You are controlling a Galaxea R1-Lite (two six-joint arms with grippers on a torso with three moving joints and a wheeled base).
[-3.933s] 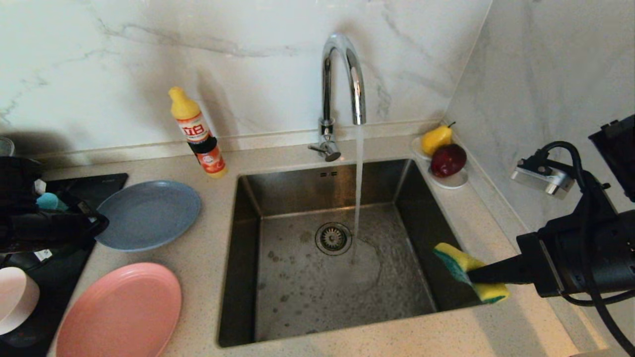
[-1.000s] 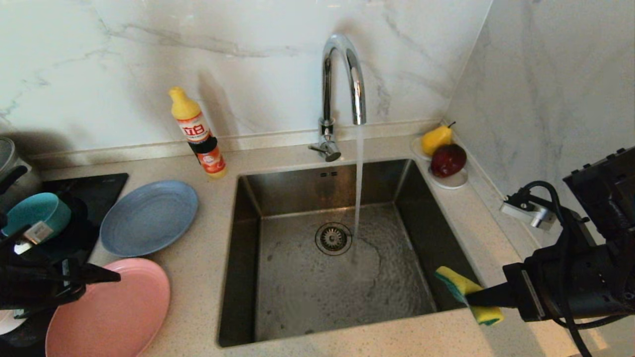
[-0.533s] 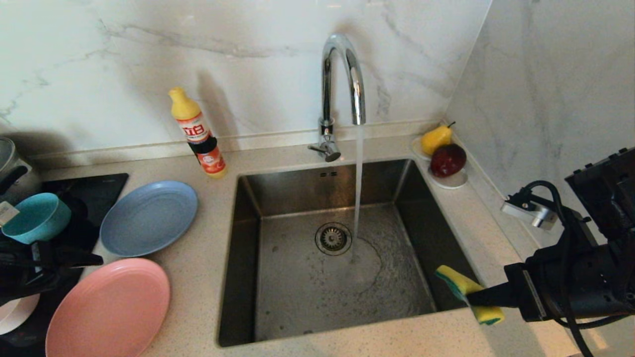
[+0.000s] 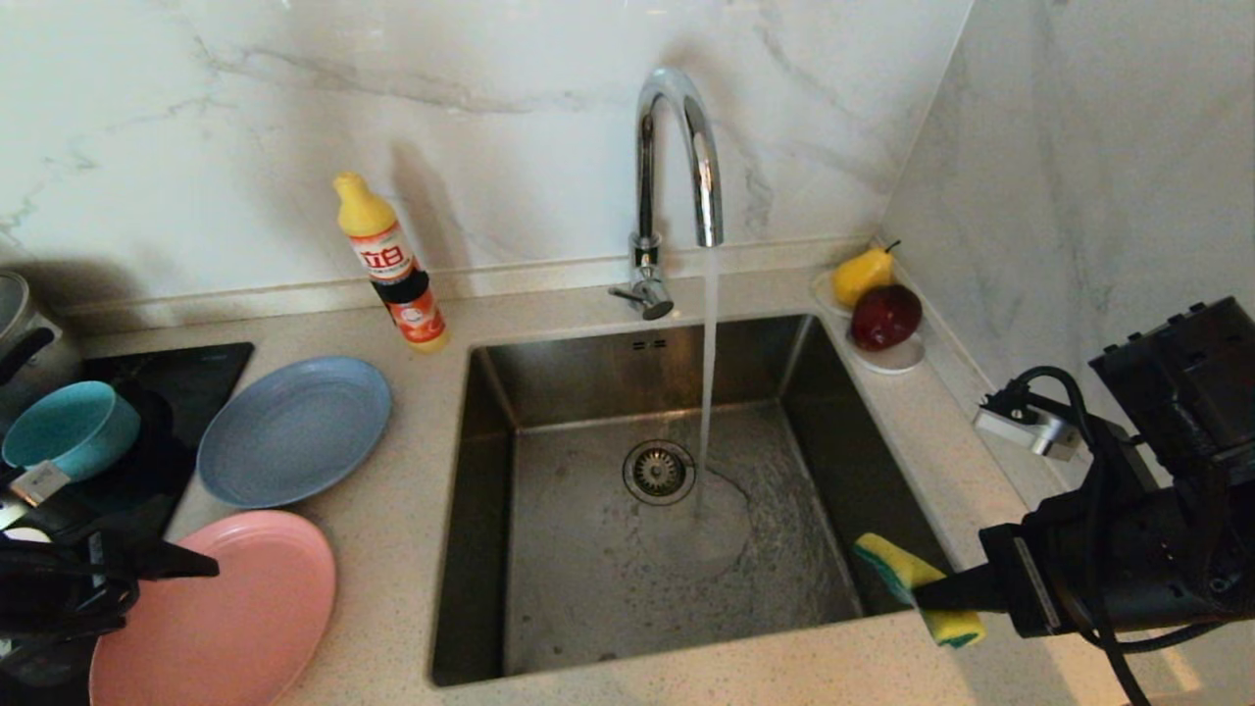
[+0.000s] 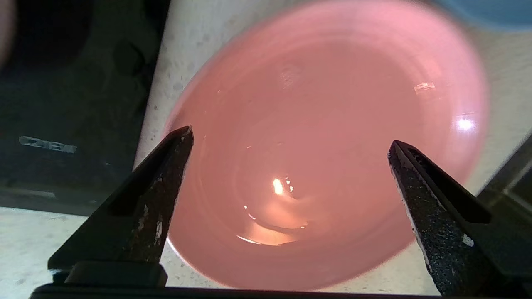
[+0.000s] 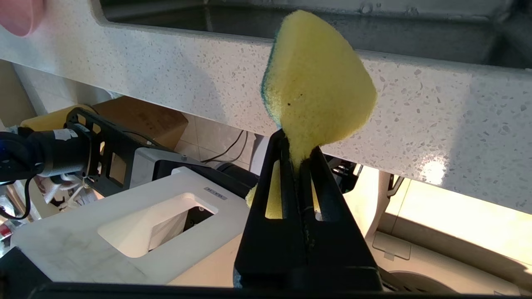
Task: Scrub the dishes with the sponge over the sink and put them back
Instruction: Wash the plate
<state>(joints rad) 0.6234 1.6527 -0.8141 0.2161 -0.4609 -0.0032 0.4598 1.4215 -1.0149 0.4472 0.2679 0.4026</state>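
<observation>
The pink plate (image 4: 225, 613) (image 5: 324, 145) lies on the counter at the front left. My left gripper (image 4: 196, 571) (image 5: 289, 137) hovers open over its left part, one finger on each side, nothing held. The grey-blue plate (image 4: 294, 431) lies behind it. The teal bowl (image 4: 69, 427) stands on the black cooktop (image 4: 191, 378). My right gripper (image 4: 927, 591) (image 6: 297, 145) is shut on the yellow-and-green sponge (image 4: 907, 574) (image 6: 320, 79), holding it over the front right corner of the sink (image 4: 588, 588). Water runs from the faucet (image 4: 677, 147) into the basin.
An orange detergent bottle (image 4: 392, 265) stands left of the faucet. A small white dish (image 4: 897, 358) with a pear and a red apple sits at the back right corner. A steel pot (image 4: 20, 333) is at the far left. Marble walls close off the back and the right.
The teal bowl, earlier at my left gripper, now stands free on the cooktop. My left gripper has come forward over the pink plate. The right gripper with the sponge sank slightly.
</observation>
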